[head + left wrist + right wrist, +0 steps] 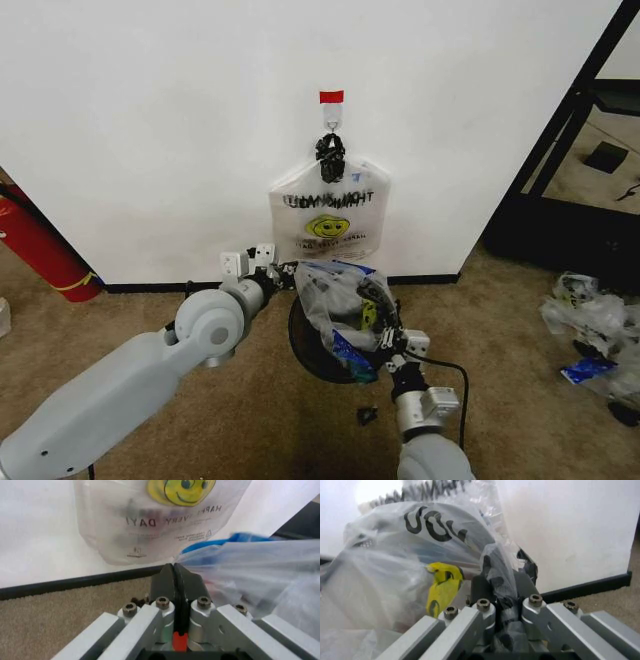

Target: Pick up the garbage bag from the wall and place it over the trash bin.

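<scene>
The garbage bag (335,300) is draped over the trash bin (310,350), pinched at opposite edges. To seat it well, both edges should be pulled apart evenly and lowered past the rim. The right pincer (383,325), at the bin's 4 o'clock, grips bunched plastic; the left pincer (275,270), at 10 o'clock, is pressed together on the bag's corner, arm stretched forward toward the wall (150,120).

An office-like room: beige carpet (120,320), white wall (150,120), red fire extinguisher (40,245).
</scene>
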Motion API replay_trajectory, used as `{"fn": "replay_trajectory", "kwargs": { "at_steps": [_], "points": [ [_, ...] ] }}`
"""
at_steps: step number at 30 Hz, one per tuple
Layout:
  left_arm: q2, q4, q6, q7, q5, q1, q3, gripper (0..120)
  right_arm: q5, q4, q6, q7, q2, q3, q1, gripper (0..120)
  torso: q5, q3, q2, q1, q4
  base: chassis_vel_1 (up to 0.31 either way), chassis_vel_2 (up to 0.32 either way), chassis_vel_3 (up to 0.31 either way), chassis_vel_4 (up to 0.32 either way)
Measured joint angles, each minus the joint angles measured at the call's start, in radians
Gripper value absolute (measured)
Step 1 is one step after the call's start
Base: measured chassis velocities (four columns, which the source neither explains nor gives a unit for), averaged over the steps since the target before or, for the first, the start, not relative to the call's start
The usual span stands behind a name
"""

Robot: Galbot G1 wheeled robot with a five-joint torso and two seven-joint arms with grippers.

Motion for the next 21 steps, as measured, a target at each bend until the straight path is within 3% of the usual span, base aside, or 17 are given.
{"fn": "replay_trajectory", "kwargs": {
  "at_steps": [8,15,21],
  "points": [
    [0.033,-0.019,-0.002,0.026,0.010,0.079,-0.056,0,0.201,0.037,-0.026,0.011,0.016,0.048,0.020,1,-0.0002,0.000,0.000,0.000,0.0000,0.000,0.000,0.000,0.000],
    [0.050,-0.043,-0.004,0.050,0.013,0.154,-0.112,0,0.289,0.057,-0.069,0.064,0.031,0.060,0.046,1,-0.0001,0.000,0.000,0.000,0.0001,0.000,0.000,0.000,0.000],
    [0.028,-0.044,-0.001,0.053,0.011,0.189,-0.126,0,0.305,0.070,-0.087,0.079,0.044,0.053,0.043,1,-0.0002,0.000,0.000,0.000,-0.0001,0.000,0.000,0.000,0.000]
  ]
}}
